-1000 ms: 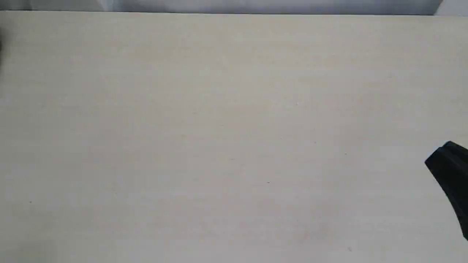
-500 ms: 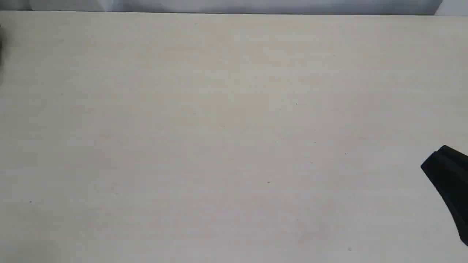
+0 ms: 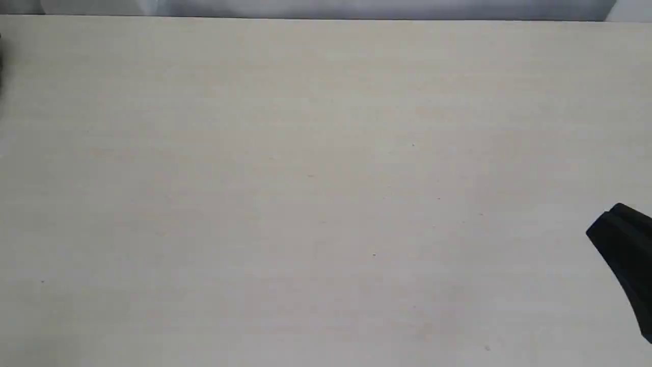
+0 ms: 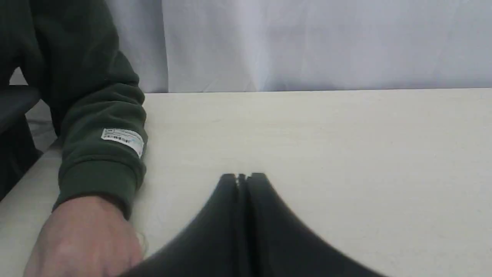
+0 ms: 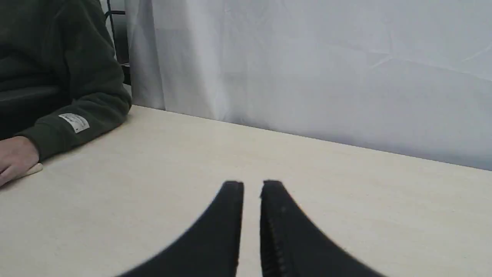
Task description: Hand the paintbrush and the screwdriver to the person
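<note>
Your L black gripper (image 4: pixel 242 177): jaws together, empty. R black gripper (image 3: pixel 608 224), 4 o'clock on pale tabletop (image 3: pixel 305 153): narrow gap, empty. Also person's bare hand (image 4: pixel 84 238), green-sleeved, on tabletop.

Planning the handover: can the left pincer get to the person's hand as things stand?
Probably yes: only open table lies between the left pincer and the person's hand, though it is shut and empty.
</note>
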